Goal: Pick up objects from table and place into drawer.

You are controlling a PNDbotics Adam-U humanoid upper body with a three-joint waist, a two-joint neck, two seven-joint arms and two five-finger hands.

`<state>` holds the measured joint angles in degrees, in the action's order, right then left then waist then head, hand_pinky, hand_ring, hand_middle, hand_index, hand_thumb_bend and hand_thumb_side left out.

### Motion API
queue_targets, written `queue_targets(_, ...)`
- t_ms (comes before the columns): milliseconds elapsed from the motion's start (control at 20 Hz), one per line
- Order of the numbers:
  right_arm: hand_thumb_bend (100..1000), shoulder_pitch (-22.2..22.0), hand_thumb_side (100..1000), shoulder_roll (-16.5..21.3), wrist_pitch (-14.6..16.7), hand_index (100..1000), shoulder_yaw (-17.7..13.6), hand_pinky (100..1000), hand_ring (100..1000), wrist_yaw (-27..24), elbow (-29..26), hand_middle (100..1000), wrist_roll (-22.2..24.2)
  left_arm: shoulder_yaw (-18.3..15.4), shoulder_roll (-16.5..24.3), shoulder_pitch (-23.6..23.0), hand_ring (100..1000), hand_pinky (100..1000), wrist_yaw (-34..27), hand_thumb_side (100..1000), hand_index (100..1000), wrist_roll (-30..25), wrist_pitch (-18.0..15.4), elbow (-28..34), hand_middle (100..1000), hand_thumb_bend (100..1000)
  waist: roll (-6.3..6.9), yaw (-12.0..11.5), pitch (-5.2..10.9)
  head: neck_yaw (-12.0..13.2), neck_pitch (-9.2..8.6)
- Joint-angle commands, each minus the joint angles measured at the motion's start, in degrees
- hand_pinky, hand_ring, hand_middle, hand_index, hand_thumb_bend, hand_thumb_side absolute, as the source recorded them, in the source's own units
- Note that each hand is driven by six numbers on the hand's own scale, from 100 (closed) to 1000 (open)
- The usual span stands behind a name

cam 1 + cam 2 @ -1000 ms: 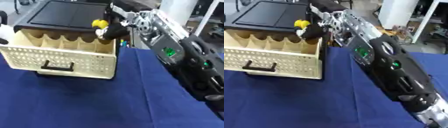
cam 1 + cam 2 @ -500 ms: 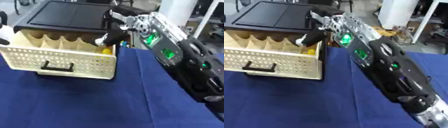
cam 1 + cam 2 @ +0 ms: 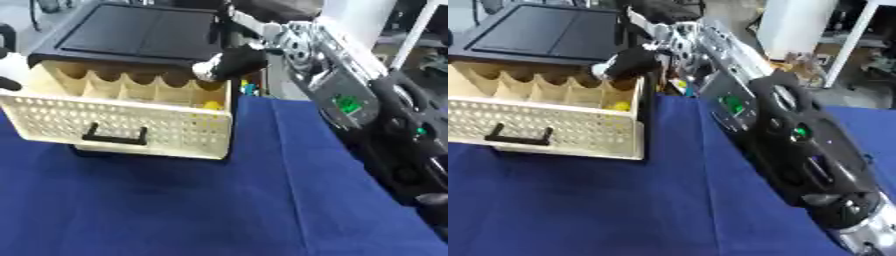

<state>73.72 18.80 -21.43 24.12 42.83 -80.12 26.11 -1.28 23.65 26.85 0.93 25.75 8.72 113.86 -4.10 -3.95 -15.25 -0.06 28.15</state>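
A small yellow object (image 3: 211,105) already lies in the rightmost compartment of the pulled-out drawer (image 3: 131,127), so that drop looks done. The right hand (image 3: 229,62) hovers over that corner, fingers relaxed and holding nothing. The drawer is cream perforated plastic with a black handle (image 3: 114,137) and scalloped dividers; the tabletop (image 3: 219,210) wears smooth blue cloth, with nothing more visible to collect.

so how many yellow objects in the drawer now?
1: a small yellow object in the rightmost compartment of the cream perforated plastic drawer, below the right robot hand. Others may hide behind the dividers.
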Motion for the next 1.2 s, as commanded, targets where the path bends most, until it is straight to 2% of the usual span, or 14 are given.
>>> queue_targets(50, 562, -0.1, 652, 2.6, -1.1, 705, -3.4, 769, 851, -0.6, -4.4, 559, -4.2, -0.8, 1.8, 1.0, 682, 449, 4.0, 1000, 836, 0.9, -1.1, 0.7, 625, 178, 0.70, 0.0, 0.87, 0.6, -0.27)
queue_targets(250, 483, -3.2, 708, 4.4, -3.2, 700, -8.0, 768, 847, -1.7, -11.0, 556, -11.4, -0.7, 5.4, 1.9, 596, 351, 14.3, 1000, 764, 0.4, -4.0, 0.7, 555, 193, 1.39, 0.1, 0.96, 1.1, 0.27)
queue_targets(400, 410, -5.6, 824, 5.0, -4.6, 697, -11.0, 767, 844, -2.5, -16.1, 558, -17.0, 0.3, 9.6, 3.8, 528, 256, 21.8, 1000, 723, -2.4, -6.1, 0.7, 506, 151, 2.02, 0.1, 1.21, 1.3, 0.79)
queue_targets(500, 383, -7.4, 904, 5.1, -5.4, 696, -13.0, 768, 841, -2.6, -19.7, 560, -21.2, 1.2, 12.9, 5.4, 492, 216, 25.7, 1000, 704, -7.0, -7.0, 0.7, 492, 102, 2.52, 0.1, 1.42, 1.5, 1.14)
queue_targets(600, 350, -9.3, 991, 4.9, -6.2, 696, -14.7, 769, 839, -2.8, -23.1, 563, -25.5, 2.3, 16.2, 6.8, 465, 182, 28.8, 1000, 719, -13.6, -7.5, 0.7, 506, 100, 3.10, 0.1, 1.64, 1.7, 1.59)
queue_targets(650, 336, -10.2, 1000, 4.8, -6.5, 695, -15.4, 769, 838, -2.9, -24.6, 565, -27.4, 3.2, 17.9, 7.3, 457, 172, 29.9, 1000, 747, -17.7, -7.7, 0.7, 530, 100, 3.42, 0.2, 1.74, 1.9, 1.86)
queue_targets(750, 320, -11.8, 1000, 4.6, -6.9, 691, -16.3, 769, 837, -3.2, -27.0, 566, -30.4, 5.0, 21.0, 8.0, 430, 156, 31.4, 1000, 801, -26.4, -7.9, 0.7, 551, 100, 4.05, 0.1, 1.93, 2.2, 2.27)
queue_targets(950, 267, -14.2, 1000, 4.3, -6.9, 687, -17.4, 765, 833, -3.7, -30.5, 570, -35.2, 9.5, 26.6, 9.4, 383, 110, 32.5, 1000, 832, -45.0, -9.2, 0.7, 570, 100, 5.40, 0.2, 2.30, 2.7, 2.88)
queue_targets(1050, 252, -15.0, 1000, 4.2, -6.7, 686, -17.8, 765, 832, -3.6, -31.9, 571, -37.1, 11.5, 28.6, 10.0, 380, 104, 32.1, 1000, 829, -52.2, -9.0, 0.7, 565, 100, 5.96, 0.2, 2.45, 2.9, 3.04)
queue_targets(1150, 216, -15.7, 1000, 4.1, -6.5, 686, -18.0, 763, 831, -3.5, -32.7, 572, -38.4, 13.6, 30.3, 10.7, 391, 116, 30.9, 1000, 818, -57.9, -7.3, 0.7, 560, 100, 6.53, 0.3, 2.57, 3.2, 3.17)
queue_targets(1200, 231, -16.0, 1000, 4.0, -6.4, 688, -18.1, 763, 831, -3.5, -33.1, 572, -38.8, 15.0, 30.8, 11.2, 392, 119, 29.9, 1000, 826, -60.5, -6.7, 0.7, 563, 100, 6.76, 0.3, 2.61, 3.3, 3.24)
